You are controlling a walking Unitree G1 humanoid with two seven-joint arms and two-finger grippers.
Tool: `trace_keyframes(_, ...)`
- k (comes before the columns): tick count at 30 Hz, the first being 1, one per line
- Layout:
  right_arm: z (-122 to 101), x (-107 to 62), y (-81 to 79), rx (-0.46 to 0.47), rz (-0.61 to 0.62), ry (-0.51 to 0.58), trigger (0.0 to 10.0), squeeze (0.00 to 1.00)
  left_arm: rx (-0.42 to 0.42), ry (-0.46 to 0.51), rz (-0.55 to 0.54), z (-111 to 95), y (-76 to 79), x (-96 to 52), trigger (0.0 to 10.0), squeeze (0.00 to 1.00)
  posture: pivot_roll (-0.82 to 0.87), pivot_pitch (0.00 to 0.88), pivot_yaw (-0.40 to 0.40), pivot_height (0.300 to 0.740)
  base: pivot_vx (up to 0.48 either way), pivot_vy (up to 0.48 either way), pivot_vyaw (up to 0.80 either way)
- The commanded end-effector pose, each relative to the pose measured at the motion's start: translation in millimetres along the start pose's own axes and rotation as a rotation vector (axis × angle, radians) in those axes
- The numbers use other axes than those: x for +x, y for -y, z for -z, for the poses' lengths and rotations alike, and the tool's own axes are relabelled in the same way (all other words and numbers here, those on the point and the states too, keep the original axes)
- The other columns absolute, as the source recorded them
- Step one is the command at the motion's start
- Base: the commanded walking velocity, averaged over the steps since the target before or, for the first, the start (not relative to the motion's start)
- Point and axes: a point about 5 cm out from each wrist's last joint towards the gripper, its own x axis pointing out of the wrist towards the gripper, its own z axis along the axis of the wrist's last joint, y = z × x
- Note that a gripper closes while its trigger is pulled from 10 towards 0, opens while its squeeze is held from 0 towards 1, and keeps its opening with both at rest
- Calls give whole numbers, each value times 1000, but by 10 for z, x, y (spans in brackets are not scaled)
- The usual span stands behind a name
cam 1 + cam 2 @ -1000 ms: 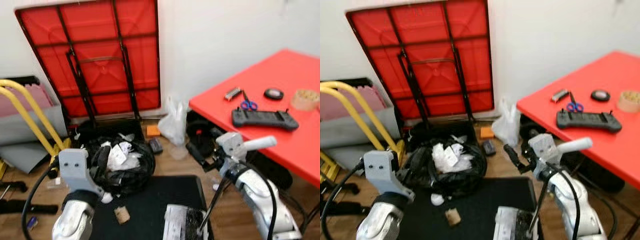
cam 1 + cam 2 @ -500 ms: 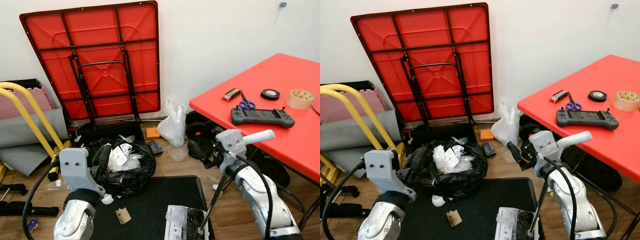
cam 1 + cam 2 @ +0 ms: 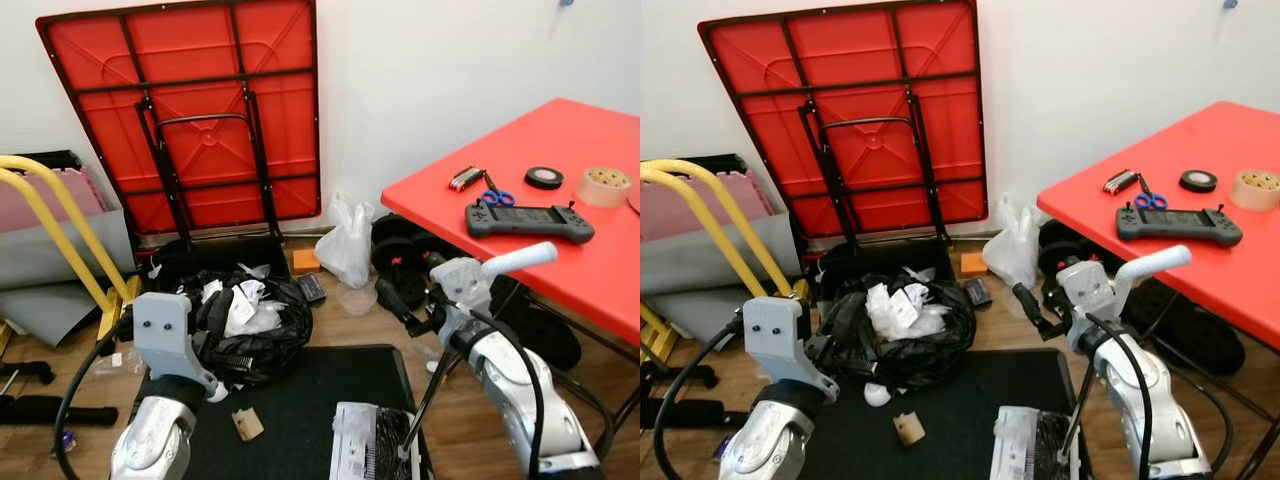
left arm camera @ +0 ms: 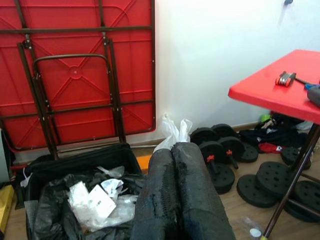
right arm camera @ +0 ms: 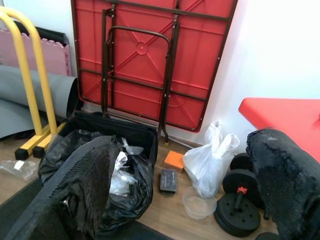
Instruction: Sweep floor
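Brown wooden floor [image 3: 350, 325], smooth, with a flat black mat [image 3: 300, 400] on top. On the mat, a small brown scrap [image 3: 247, 423] and a little white ball [image 3: 876, 395] just beside a shiny, crinkly black trash bag [image 3: 250, 335] stuffed with white paper. At the near edge of the mat, a white thing with black bristles [image 3: 365, 450]. Left gripper [image 4: 173, 150] near the bag, rough black fingers pressed tight together, nothing between them. Right gripper [image 5: 182, 142] up beside the red table [image 3: 560, 240], fingers spread wide, holding nothing. Farther out, a soft white plastic bag [image 3: 347, 245], round black dumbbells [image 4: 220, 160], a folded red table [image 3: 200, 110] leaning on the white wall, and a curved yellow frame [image 3: 60, 225].
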Motion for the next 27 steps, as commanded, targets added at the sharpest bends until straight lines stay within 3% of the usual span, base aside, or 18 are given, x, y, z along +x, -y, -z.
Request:
trace_keyframes(1,28,16,-9,6,2,-20,10000,0,5,-17,63,15,34,4,10000,0,-114,0,18,652,0,0,0)
trace_keyframes(17,-19,28,64,-16,74,-16,10000,0,-14,-53,114,15,42,-35,10000,0,-97,11,27,597,0,0,0)
trace_keyframes(27,-47,-59,202,-8,167,-34,10000,0,-38,-80,152,-30,67,-163,10000,0,-75,56,52,562,0,0,0)
